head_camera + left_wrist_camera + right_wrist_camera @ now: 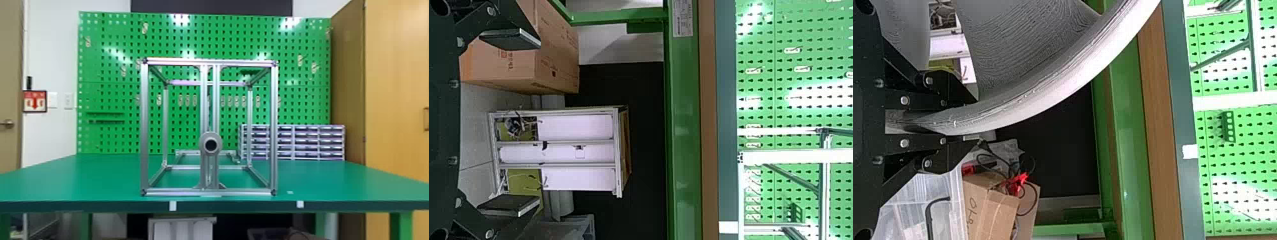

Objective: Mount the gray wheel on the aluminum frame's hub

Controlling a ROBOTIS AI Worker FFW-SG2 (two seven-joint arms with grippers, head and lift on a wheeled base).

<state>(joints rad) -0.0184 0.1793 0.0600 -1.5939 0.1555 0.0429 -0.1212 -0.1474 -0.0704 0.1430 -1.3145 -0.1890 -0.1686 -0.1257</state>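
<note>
- The large gray wheel (pixel 1068 82), with its broad curved rim and finely lined surface, is in my right gripper (pixel 970 121), in front of the worktable; its rim sweeps away in a pale arc
- My right jaws are clamped on the edge of that rim, one on either side
- My left gripper (pixel 539 122) stands in front of the table too, its two dark flat pads spread wide with a gap between them
- Out ahead I see the boxy silver aluminum frame (pixel 209 192) upright on the table, with two posts close together at the middle of its near side
- The round gray hub (pixel 210 144), dark at its centre, sits low on those posts and faces me
- Under the frame is the flat green tabletop (pixel 79 178), white tape on its front edge
- Behind it I have a green perforated pegboard (pixel 105 70), a low rack of small drawers (pixel 306 142) at the right, and a tall wooden cabinet (pixel 395 79) beyond
- Below table height, my right wrist view shows a clear plastic bin (pixel 948 200) beside a brown cardboard box (pixel 988 205) with red and black cables on top
</note>
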